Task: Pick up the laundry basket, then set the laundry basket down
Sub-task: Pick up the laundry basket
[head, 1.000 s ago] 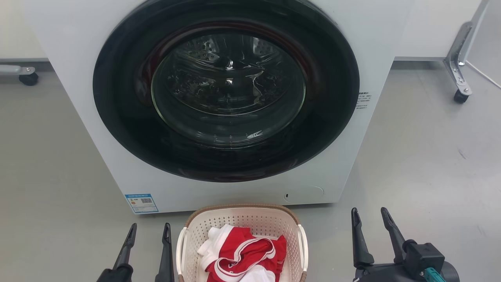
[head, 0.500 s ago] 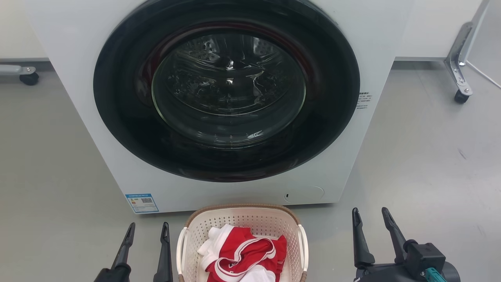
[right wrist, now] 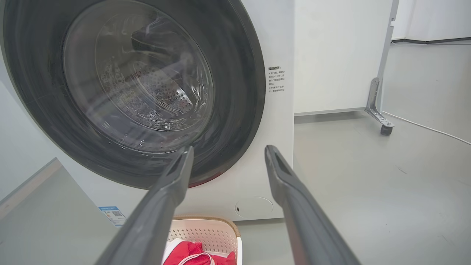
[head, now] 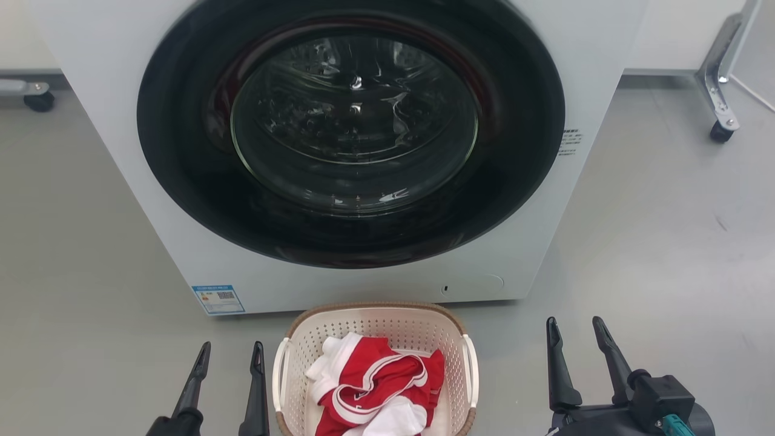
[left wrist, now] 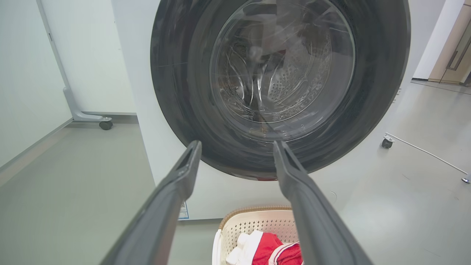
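Observation:
The laundry basket (head: 387,324) is cream-white and perforated with a brown rim; it sits on the grey floor just in front of the washing machine, holding red and white clothes (head: 375,387). It also shows low in the left wrist view as the laundry basket (left wrist: 254,224) and in the right wrist view as the laundry basket (right wrist: 206,232). My left gripper (head: 231,354) stands open just left of the basket's left handle, apart from it. My right gripper (head: 575,330) is open and farther off to the basket's right. Neither holds anything.
A white front-loading washing machine (head: 121,91) with a dark round glass door (head: 354,121) fills the space directly behind the basket. Wheeled frame legs stand at the far left (head: 37,100) and far right (head: 720,127). Grey floor lies on both sides.
The whole head view has shifted: washing machine and basket sit slightly higher and larger in the picture, so the camera moved. Both grippers hold the same open pose beside the basket.

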Tool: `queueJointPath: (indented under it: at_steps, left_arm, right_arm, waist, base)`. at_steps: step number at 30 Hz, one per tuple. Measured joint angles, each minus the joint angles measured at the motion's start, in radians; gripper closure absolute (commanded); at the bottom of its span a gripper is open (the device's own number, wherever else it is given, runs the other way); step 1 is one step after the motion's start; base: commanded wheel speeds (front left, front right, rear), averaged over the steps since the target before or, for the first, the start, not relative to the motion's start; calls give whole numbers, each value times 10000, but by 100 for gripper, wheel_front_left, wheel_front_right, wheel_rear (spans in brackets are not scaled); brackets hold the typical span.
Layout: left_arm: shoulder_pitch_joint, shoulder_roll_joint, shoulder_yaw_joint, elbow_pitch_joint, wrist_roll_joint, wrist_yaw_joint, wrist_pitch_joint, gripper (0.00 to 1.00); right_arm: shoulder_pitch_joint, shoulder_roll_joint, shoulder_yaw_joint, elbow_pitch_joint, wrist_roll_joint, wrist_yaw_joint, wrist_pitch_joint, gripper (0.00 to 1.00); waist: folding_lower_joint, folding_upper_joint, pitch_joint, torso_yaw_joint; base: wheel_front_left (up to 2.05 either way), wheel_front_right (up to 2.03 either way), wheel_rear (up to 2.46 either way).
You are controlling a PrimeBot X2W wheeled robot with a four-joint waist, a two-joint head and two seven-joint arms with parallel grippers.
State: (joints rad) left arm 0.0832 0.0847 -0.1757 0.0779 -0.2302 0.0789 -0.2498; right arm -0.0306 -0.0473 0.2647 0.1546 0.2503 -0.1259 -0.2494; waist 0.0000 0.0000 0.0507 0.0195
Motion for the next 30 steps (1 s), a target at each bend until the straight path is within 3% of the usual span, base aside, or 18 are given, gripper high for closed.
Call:
queueJointPath:
  at_steps: [13, 30]
  left_arm:
    - [-1124, -111, 12, 213, -12, -104, -2, 0]
    - [-3600, -297, 33, 2401, -514, -261, 8, 0]
  right_arm:
    - [-985, -4, -174, -48, -138, 207, -2, 0]
    - [-3019, -38, -608, 1601, -198, 341, -46, 0]
  waist:
    - [1, 0, 1306, 58]
    - [1, 1, 3759, 221]
  base:
    - [0, 0, 0]
    - [0, 0, 0]
